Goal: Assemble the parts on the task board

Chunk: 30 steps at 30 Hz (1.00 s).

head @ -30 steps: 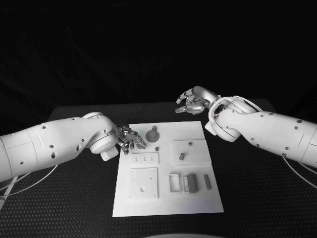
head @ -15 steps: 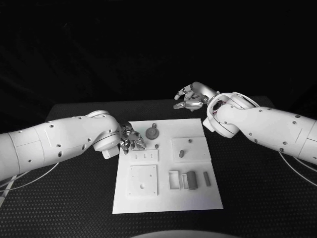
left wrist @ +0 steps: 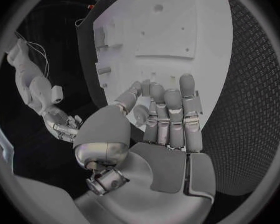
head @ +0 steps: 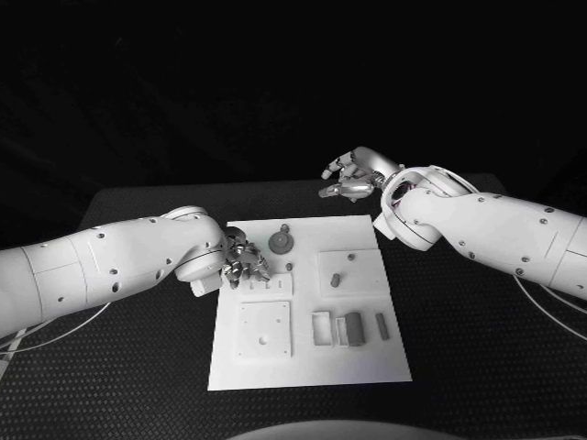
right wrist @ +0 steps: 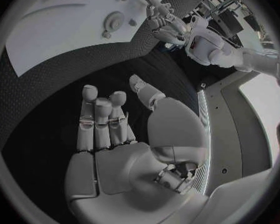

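Note:
The white task board (head: 307,362) lies in the middle of the table. At its far end stands a round grey part (head: 282,242), with a small peg (head: 293,268) just nearer. A grey piece (head: 335,278) sits in the raised block on the right, and two grey bars (head: 353,328) lie at the near right. My left hand (head: 245,259) hangs over the board's left edge beside the round part. Its fingers (left wrist: 171,114) lie side by side with the thumb drawn in against them; whether a part sits there is unclear. My right hand (head: 356,176) hovers beyond the board's far edge, fingers apart and empty.
A square plate (head: 265,333) with holes is fixed at the board's near left, and a slotted strip (head: 267,288) lies beyond it. Black table (head: 479,348) surrounds the board. The right wrist view shows the board (right wrist: 59,30), the round part (right wrist: 113,21) and the left hand (right wrist: 162,17).
The whole view has shifted a little. My left hand has crept slightly further over the board's left edge. My right hand has stayed about where it was.

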### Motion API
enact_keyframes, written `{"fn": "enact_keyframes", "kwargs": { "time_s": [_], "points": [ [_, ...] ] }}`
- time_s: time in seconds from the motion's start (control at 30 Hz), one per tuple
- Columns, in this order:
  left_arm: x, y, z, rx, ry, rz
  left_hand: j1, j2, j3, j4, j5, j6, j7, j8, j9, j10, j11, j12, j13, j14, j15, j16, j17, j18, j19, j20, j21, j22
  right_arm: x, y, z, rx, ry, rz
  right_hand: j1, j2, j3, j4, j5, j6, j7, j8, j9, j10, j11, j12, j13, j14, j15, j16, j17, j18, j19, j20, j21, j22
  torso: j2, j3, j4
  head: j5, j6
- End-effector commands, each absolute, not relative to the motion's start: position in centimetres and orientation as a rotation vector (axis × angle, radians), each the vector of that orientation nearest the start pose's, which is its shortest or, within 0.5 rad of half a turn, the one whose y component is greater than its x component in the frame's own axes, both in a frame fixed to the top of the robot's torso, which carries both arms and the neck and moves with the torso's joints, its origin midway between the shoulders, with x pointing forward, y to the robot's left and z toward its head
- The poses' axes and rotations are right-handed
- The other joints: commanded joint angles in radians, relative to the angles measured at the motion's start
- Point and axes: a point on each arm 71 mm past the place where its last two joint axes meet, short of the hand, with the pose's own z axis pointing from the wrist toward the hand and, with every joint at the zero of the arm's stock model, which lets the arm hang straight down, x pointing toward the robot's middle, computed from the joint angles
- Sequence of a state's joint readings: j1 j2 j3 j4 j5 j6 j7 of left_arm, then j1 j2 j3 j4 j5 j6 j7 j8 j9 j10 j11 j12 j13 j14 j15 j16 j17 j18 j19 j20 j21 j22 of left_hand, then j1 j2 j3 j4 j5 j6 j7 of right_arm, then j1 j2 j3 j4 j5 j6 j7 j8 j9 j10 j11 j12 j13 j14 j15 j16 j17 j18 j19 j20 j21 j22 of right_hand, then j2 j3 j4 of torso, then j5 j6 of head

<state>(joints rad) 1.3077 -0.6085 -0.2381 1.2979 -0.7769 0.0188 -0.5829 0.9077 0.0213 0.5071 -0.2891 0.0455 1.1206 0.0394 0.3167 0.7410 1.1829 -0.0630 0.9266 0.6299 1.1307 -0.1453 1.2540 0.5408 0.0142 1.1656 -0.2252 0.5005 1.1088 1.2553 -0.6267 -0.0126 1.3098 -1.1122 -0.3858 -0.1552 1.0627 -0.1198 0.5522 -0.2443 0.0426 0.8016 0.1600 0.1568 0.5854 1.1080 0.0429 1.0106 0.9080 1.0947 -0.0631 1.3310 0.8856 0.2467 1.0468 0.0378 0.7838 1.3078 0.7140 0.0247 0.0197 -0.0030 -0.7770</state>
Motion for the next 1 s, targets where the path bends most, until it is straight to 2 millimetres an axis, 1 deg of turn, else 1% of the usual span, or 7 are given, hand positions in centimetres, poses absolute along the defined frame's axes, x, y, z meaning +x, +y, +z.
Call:
{"fn": "enact_keyframes", "kwargs": {
  "time_s": [0.03, 0.2, 0.33, 0.77, 0.9, 1.0],
  "points": [
    [50.21, 17.28, -25.64, -0.41, 2.436, -0.36, 0.047, 0.04, 0.004, -0.002, 0.003, 0.011, 0.002, 0.009, 0.03, 0.009, -0.003, 0.005, 0.001, 0.001, -0.01, 0.006, -0.002, -0.014, 0.007, -0.012, 0.004, 0.002, 53.84, -15.86, -16.06, 0.225, 1.649, 0.771, 0.002, 0.005, 0.0, -0.008, 0.006, 0.002, 0.005, 0.002, 0.0, -0.002, 0.007, 0.002, -0.001, 0.002, 0.004, 0.004, -0.001, 0.015, -0.004, 0.005, -0.004, 0.007, 0.0, 0.0003, 0.0, -0.002, -0.002],
    [50.18, 17.16, -25.77, -0.396, 2.431, -0.355, 0.047, 0.041, 0.004, -0.002, 0.003, 0.011, 0.002, 0.009, 0.03, 0.009, -0.003, 0.005, 0.001, 0.001, -0.01, 0.006, -0.002, -0.014, 0.007, -0.012, 0.004, 0.002, 53.81, -15.89, -16.06, 0.226, 1.65, 0.77, 0.002, 0.005, -0.001, -0.009, 0.006, 0.002, 0.005, 0.002, 0.0, -0.002, 0.007, 0.002, -0.001, 0.002, 0.004, 0.004, -0.001, 0.015, -0.004, 0.005, -0.004, 0.007, 0.0, 0.0001, 0.0006, -0.004, -0.003],
    [49.99, 16.96, -25.82, -0.354, 2.422, -0.344, 0.047, 0.041, 0.004, -0.002, 0.003, 0.011, 0.002, 0.009, 0.03, 0.009, -0.003, 0.005, 0.001, 0.001, -0.01, 0.006, -0.003, -0.014, 0.007, -0.012, 0.004, 0.002, 53.79, -15.9, -16.06, 0.226, 1.652, 0.77, 0.002, 0.005, -0.001, -0.009, 0.006, 0.002, 0.005, 0.002, 0.0, -0.002, 0.007, 0.002, -0.001, 0.002, 0.004, 0.004, -0.001, 0.015, -0.004, 0.005, -0.004, 0.007, -0.001, 0.0009, 0.0006, -0.005, -0.003],
    [50.08, 17.08, -25.92, -0.356, 2.409, -0.335, 0.046, 0.04, 0.004, -0.002, 0.003, 0.011, 0.002, 0.009, 0.03, 0.009, -0.003, 0.004, 0.001, 0.001, -0.011, 0.007, -0.004, -0.014, 0.007, -0.012, 0.004, 0.002, 53.74, -15.88, -16.04, 0.227, 1.651, 0.771, 0.001, 0.007, -0.002, -0.01, 0.006, 0.002, 0.005, 0.002, 0.0, -0.002, 0.007, 0.003, -0.002, 0.002, 0.005, 0.005, -0.002, 0.015, -0.005, 0.005, -0.004, 0.008, -0.001, 0.0012, 0.0007, -0.008, -0.007],
    [50.14, 17.01, -25.95, -0.332, 2.396, -0.323, 0.045, 0.04, 0.003, -0.002, 0.003, 0.011, 0.002, 0.009, 0.031, 0.009, -0.003, 0.004, 0.001, 0.001, -0.011, 0.007, -0.005, -0.014, 0.007, -0.012, 0.004, 0.002, 53.71, -15.82, -16.03, 0.228, 1.651, 0.773, -0.001, 0.008, -0.003, -0.01, 0.006, 0.002, 0.005, 0.002, -0.001, -0.002, 0.007, 0.003, -0.002, 0.002, 0.005, 0.005, -0.002, 0.015, -0.005, 0.005, -0.004, 0.008, -0.001, 0.0005, 0.0017, -0.012, -0.009],
    [50.18, 17.01, -26.04, -0.332, 2.397, -0.32, 0.045, 0.039, 0.003, -0.002, 0.003, 0.011, 0.002, 0.009, 0.031, 0.009, -0.003, 0.004, 0.001, 0.001, -0.011, 0.007, -0.005, -0.014, 0.007, -0.012, 0.004, 0.003, 53.67, -15.72, -16.02, 0.226, 1.652, 0.775, -0.001, 0.008, -0.003, -0.01, 0.006, 0.002, 0.005, 0.002, -0.001, -0.002, 0.007, 0.003, -0.002, 0.002, 0.005, 0.005, -0.002, 0.015, -0.004, 0.006, -0.004, 0.008, 0.0, 0.0004, 0.0007, -0.013, -0.009]
  ]
}}
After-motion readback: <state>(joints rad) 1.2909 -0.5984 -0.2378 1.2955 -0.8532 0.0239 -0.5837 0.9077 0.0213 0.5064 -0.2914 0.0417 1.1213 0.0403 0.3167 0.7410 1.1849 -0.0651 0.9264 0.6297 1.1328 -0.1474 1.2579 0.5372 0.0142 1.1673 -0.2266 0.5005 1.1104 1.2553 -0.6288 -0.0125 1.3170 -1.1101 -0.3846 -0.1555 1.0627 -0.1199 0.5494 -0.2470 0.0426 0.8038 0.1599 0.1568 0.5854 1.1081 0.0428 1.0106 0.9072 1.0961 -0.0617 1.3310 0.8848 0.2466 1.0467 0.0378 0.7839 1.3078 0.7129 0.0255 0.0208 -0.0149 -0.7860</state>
